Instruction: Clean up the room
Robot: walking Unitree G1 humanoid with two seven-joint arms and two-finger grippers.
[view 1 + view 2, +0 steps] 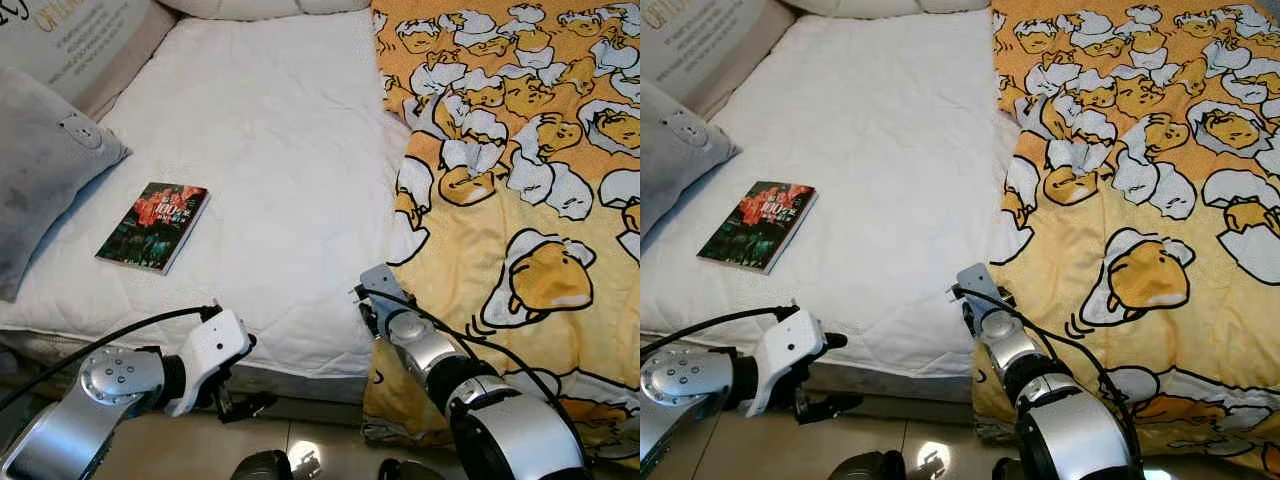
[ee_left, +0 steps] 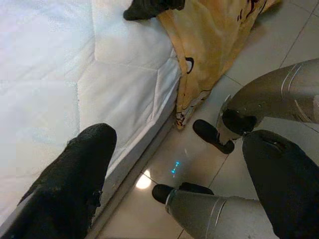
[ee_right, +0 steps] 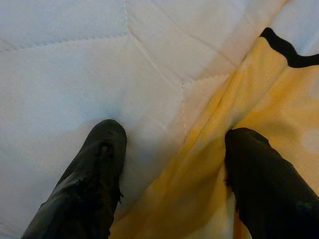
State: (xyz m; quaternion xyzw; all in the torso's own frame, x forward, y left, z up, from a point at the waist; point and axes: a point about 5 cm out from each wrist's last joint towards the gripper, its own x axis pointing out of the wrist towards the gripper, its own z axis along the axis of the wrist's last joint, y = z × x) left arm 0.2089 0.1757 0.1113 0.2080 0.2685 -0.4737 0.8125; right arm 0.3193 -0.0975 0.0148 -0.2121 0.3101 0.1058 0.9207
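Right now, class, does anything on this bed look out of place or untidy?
Yes. The yellow cartoon-print blanket covers just one side of the white mattress, its edge rumpled and hanging to the floor. A book lies loose near the grey pillow. The right gripper straddles the blanket's edge, open.

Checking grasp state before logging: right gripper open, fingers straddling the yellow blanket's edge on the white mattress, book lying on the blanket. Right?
One error: the book lies on the white mattress near the grey pillow, not on the yellow blanket, as the left eye view shows. The rest holds: the right gripper is open, its fingers straddling the blanket's edge.
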